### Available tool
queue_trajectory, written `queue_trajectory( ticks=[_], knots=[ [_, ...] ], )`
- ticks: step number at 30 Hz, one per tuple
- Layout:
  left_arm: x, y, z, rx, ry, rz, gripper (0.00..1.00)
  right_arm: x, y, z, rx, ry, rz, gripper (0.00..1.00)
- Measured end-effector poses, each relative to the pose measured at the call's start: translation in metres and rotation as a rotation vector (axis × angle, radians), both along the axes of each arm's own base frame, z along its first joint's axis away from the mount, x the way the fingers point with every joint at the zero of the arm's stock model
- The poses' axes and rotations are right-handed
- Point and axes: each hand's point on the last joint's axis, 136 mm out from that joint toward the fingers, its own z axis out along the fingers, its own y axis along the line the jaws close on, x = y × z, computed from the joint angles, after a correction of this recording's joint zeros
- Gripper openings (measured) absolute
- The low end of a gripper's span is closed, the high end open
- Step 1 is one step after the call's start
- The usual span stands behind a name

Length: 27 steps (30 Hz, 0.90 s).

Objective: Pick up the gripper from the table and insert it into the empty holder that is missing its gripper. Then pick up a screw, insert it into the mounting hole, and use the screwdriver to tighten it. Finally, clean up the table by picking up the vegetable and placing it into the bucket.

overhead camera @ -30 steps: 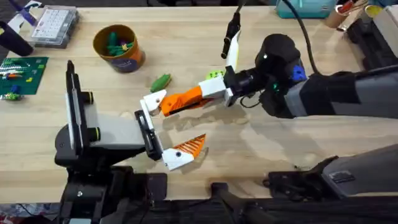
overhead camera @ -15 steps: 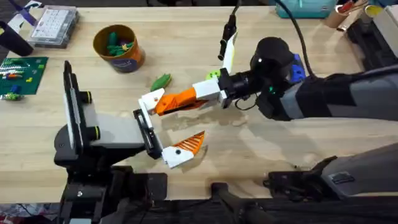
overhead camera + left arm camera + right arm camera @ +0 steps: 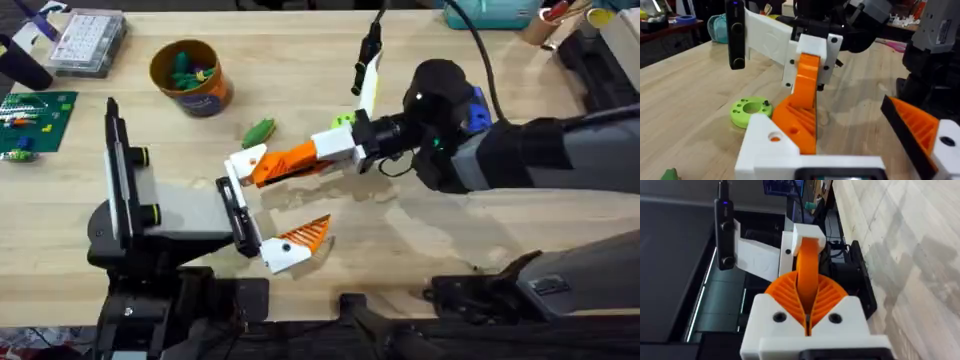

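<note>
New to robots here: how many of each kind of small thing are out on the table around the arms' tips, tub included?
Dark-green vegetable: 1
Lime-green ring: 1
Bucket: 1
Total: 3

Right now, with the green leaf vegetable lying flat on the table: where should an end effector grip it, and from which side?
Grip the vegetable across its narrow middle, coming straight down from above. It lies flat and slanted on the table, so closing across its long axis probably suits; the holder sits close beside it.
</note>
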Motion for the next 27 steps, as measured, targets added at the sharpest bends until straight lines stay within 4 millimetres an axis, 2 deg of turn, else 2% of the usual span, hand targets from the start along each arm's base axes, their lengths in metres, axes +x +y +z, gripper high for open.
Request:
queue_trajectory(
  ticks=[12, 27],
  knots=[
    [-0.003, -0.001, 0.0, -0.005, 0.011, -0.019, 0.987, 0.01, 0.005, -0.002, -0.01, 0.002, 0.008, 0.021],
    [-0.003, -0.001, 0.0, -0.003, 0.007, -0.021, 0.987, 0.01, 0.007, -0.001, -0.007, -0.01, 0.01, 0.021]
  ],
)
